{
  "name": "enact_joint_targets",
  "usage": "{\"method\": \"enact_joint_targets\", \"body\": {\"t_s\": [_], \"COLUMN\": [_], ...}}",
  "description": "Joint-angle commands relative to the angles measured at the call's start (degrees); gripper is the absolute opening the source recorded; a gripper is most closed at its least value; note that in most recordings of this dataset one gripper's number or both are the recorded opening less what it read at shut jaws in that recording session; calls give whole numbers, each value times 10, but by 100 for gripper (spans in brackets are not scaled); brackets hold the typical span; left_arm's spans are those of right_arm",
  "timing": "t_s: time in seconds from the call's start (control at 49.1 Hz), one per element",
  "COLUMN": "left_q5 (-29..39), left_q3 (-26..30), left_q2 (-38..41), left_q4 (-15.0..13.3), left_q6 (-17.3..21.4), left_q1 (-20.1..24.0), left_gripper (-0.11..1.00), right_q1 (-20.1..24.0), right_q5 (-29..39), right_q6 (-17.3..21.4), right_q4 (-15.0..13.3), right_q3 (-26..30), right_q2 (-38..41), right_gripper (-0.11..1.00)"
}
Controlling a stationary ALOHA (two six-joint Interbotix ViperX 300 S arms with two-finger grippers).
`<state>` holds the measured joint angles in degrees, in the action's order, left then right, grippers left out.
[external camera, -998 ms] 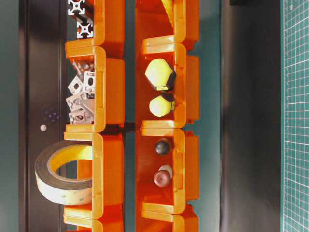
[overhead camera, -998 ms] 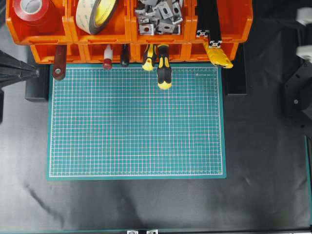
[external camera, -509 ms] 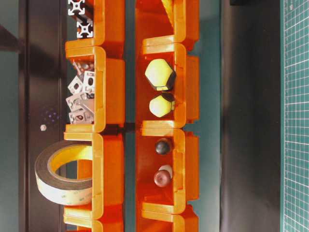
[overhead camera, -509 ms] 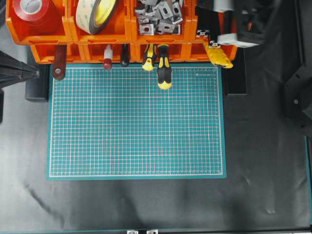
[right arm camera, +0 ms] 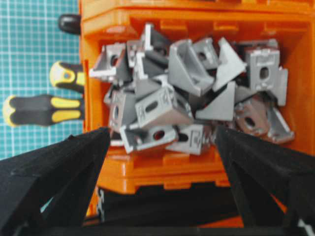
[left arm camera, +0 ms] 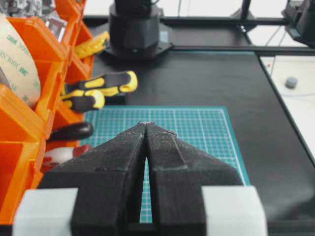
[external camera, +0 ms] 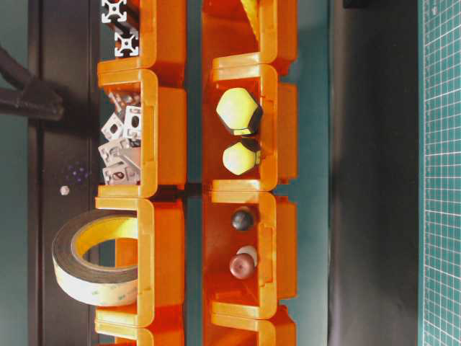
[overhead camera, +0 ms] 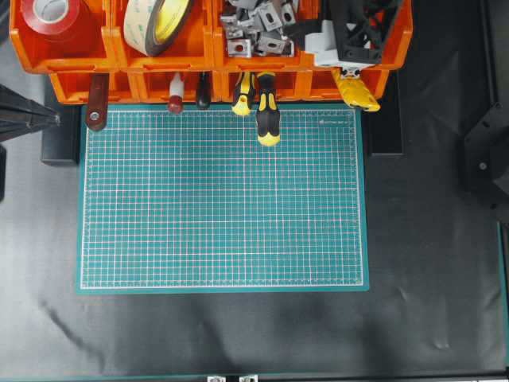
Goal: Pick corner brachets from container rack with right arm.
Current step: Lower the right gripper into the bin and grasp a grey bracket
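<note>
Hovering with fingers spread wide and empty, the right gripper [right arm camera: 157, 196] is facing the corner brachets [right arm camera: 192, 93] heaped in the container rack [right arm camera: 162, 169]; picking is not yet begun.

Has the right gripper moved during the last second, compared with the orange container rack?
Yes. The right gripper was not over the container rack earlier; it has come in from the right, now beside the corner brachets.

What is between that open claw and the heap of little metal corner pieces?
Nothing visible. The right gripper hangs open, the corner brachets heaped uncovered between its fingers in their open-topped orange bin.
</note>
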<state>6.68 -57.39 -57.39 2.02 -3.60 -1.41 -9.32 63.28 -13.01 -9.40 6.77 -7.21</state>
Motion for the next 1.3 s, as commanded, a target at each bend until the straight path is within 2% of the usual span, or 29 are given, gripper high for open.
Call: {"method": "enact_joint_targets", "body": {"t_s": [0.0,0.326,0.652,0.856,0.937,1.12,1.202,1.283], "left_q5": [-3,-3,-3,-3,-3,-3,-3,-3], "left_q3": [17,13,12,12,12,11,11,11], "left_q2": [3,3,5,3,3,3,3,2], "left_q4": [2,3,3,2,2,3,3,3], "left_q6": [-2,-2,-2,-1,-1,-1,-1,-1], "left_q1": [2,6,11,11,12,12,12,12], "left_gripper": [0,0,0,0,0,0,0,0], "right_q1": [2,-2,-18,-19,-19,-18,-15,-13], "right_q5": [-16,-13,-3,2,5,3,3,1], "right_q6": [-7,-8,-7,-8,-6,-1,-1,-1], "right_q4": [-2,-2,-30,-32,-41,-89,-96,-96], "right_q3": [6,4,-4,-7,-8,-4,-3,-5], "right_q2": [-2,32,51,71,76,79,79,80], "right_gripper": [85,84,84,84,84,83,81,74]}}
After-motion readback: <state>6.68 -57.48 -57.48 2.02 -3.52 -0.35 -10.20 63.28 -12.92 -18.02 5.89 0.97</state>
